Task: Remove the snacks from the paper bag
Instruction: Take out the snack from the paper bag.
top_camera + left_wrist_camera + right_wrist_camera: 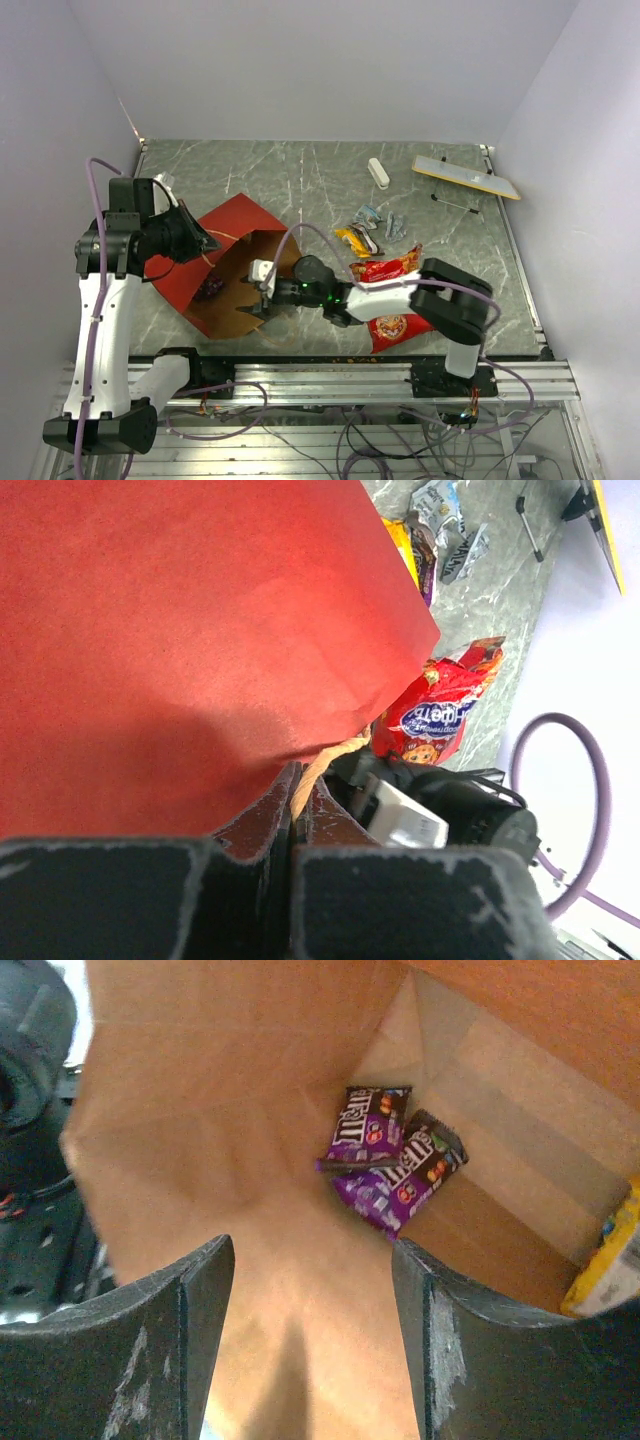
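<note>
The red paper bag [225, 245] lies on its side, its brown mouth facing my right arm. My left gripper [205, 240] is shut on its tan handle [322, 762], against the bag's red outside [180, 630]. My right gripper [262, 292] is open and empty inside the mouth. In the right wrist view its jaws [312, 1250] stand wide apart above the kraft floor, short of two purple candy packs [365, 1125] [412, 1175]. A yellow pack [610, 1270] shows at the right edge. The red chip bag [385, 268] lies outside, partly under my right arm.
Yellow and silver wrapped bars [360, 240] lie on the table beyond the chip bag. A white oblong block [378, 172] and a grey strip with a yellow edge [465, 177] sit at the back right. Walls close in the table.
</note>
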You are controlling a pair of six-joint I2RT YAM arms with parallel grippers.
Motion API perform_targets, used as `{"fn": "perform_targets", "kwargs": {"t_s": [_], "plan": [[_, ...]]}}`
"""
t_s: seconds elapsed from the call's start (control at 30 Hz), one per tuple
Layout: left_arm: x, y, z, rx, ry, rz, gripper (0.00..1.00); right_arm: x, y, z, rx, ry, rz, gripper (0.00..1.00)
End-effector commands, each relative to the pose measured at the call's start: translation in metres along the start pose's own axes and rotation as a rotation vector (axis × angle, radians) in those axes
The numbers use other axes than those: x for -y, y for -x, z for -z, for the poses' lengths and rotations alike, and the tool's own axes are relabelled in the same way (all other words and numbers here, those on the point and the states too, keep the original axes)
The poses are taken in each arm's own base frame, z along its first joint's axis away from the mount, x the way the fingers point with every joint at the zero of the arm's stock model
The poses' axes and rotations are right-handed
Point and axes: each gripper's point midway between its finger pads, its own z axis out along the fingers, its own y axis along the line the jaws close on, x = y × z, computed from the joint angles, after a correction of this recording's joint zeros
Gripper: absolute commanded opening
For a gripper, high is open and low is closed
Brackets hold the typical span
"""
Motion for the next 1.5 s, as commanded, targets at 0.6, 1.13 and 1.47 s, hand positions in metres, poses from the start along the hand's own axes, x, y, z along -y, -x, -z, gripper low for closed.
{"fn": "perform_targets", "kwargs": {"t_s": [0.6,1.13,1.47], "plan": [[0.013,-0.001,0.000,-0.102,-0.043,-0.060,0.07,0.038,-0.091,-0.104,-0.066,-0.208,-0.009,0.77],[0.011,-0.011,0.002,-0.118,-0.048,-0.034,0.07,0.087,-0.122,-0.129,-0.158,-0.448,-0.024,0.72],[0.000,-0.017,0.001,-0.116,-0.005,-0.026,0.07,0.117,-0.130,-0.104,-0.264,-0.478,0.099,0.18]]}}
